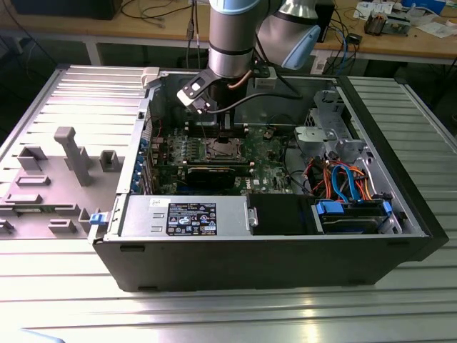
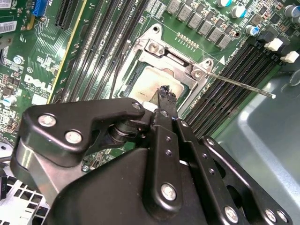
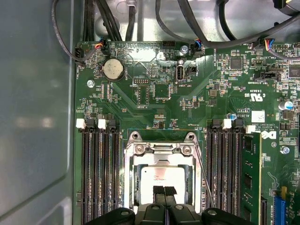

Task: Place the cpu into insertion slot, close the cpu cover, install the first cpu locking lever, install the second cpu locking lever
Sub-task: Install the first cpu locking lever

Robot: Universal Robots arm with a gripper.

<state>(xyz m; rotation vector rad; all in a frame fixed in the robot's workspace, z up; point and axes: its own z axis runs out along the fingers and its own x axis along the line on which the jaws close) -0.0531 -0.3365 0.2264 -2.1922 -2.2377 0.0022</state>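
Exterior view's left holds a grey tray with raised holders lying on the tabletop (image 1: 214, 314). Further right stands the open computer case (image 1: 271, 243). The arm (image 1: 232, 36) reaches down into it over the insertion slot (image 1: 218, 148), near the middle of the green motherboard (image 1: 268, 164).

In both wrist views the cpu (image 3: 161, 176) (image 2: 152, 82) already lies flat inside the slot, with memory slots (image 3: 98, 178) flanking it, so the first step looks done. The cpu cover (image 3: 161, 151) appears to be folded down around the chip, whose metal top shows through its window, though whether it is fully seated cannot be told.

The claw (image 3: 164, 192) (image 2: 166, 93) has its tips drawn narrow, side by side, holding nothing. They sit at or just above the cpu's top, by the cover's edge.

One locking lever (image 2: 239, 84) (image 3: 202, 173) stands free, its thin rod angling away from the slot's corner, so it is judged not yet latched. The other lever's state cannot be made out.
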